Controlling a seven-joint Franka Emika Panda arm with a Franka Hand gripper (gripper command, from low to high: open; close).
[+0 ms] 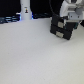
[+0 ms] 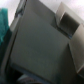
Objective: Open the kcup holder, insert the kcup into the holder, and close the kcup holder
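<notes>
The kcup holder (image 1: 61,29) is a black boxy unit with two stacked front panels, standing on the white table at the exterior view's upper right. Both panels look flush and no tray shows pulled out. My gripper (image 1: 68,21) hangs from the white arm right above and behind the holder's top; its fingers are too blurred to read. In the wrist view a broad dark grey flat surface (image 2: 40,47) fills most of the picture, very close, and looks like the holder's top. The kcup is not in view in either frame.
A white upright object (image 1: 26,11) with a blue glow stands at the back of the white table (image 1: 35,60), beside dark items along the back edge. In the wrist view a pale boxy shape (image 2: 66,19) and a teal patch (image 2: 4,25) lie beside the dark surface.
</notes>
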